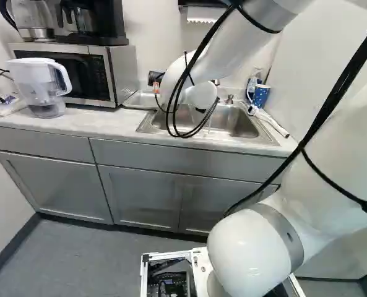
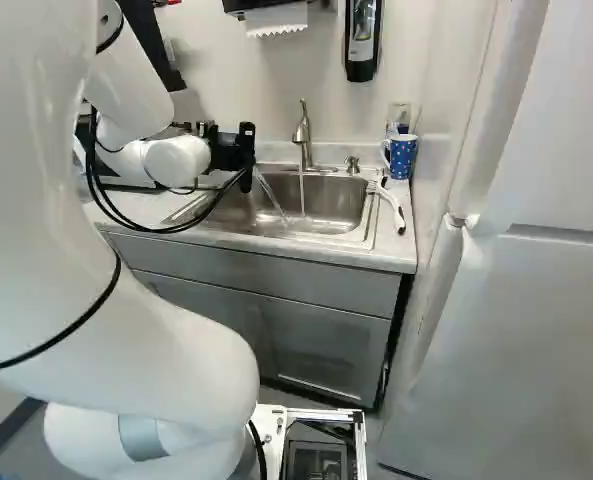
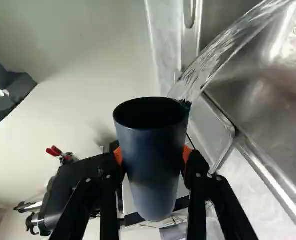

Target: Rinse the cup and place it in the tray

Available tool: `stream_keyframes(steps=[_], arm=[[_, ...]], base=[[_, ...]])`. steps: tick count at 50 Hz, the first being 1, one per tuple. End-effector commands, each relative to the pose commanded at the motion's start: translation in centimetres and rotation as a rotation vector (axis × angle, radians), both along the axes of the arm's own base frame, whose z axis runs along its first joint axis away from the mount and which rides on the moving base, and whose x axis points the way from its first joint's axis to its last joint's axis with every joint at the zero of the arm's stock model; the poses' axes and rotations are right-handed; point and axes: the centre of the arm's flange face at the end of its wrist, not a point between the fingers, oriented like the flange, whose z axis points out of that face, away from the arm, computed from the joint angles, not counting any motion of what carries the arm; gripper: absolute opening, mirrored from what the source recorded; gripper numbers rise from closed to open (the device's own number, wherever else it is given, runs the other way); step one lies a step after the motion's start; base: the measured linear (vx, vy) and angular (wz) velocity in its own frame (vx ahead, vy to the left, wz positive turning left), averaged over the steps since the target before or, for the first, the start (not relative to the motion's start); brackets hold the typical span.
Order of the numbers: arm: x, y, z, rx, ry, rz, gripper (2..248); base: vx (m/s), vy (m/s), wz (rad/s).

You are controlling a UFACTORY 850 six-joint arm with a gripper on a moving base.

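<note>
Steel marks out one sink (image 2: pixel 326 203) for you in the right base view, set into one desk (image 2: pixel 381 255). Your hand (image 2: pixel 244 155) reaches over its left side, and two streams of water fall into the basin: one straight down from the single faucet (image 2: pixel 303 130), one slanting away from the hand. To the right of the sink you have one blue mug (image 2: pixel 403 157) with white dots and one white tool (image 2: pixel 392 205); one soap pump (image 2: pixel 352 165) stands behind the basin.

In the left base view you see one pitcher (image 1: pixel 38 82) on the desk, left of one microwave (image 1: pixel 111 68). Two things sit on top of that: one kettle (image 1: pixel 33 17) and one coffee maker (image 1: pixel 95 23).

In the wrist view your hand is clamped on one dark cup (image 3: pixel 153 160), its two orange pads (image 3: pixel 118 156) pressing from opposite sides. The cup is tipped beside the sink, and one sheet of water pours off its rim into the basin.
</note>
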Motion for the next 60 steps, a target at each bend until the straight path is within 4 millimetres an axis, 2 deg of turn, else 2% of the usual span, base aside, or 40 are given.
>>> stream_keyframes(steps=[21,60], arm=[[0.0,0.0,0.0,0.212,0.054,-0.027,125],[0.0,0.0,0.0,0.212,0.054,-0.027,125]], base=[[0.0,0.0,0.0],[0.0,0.0,0.0]])
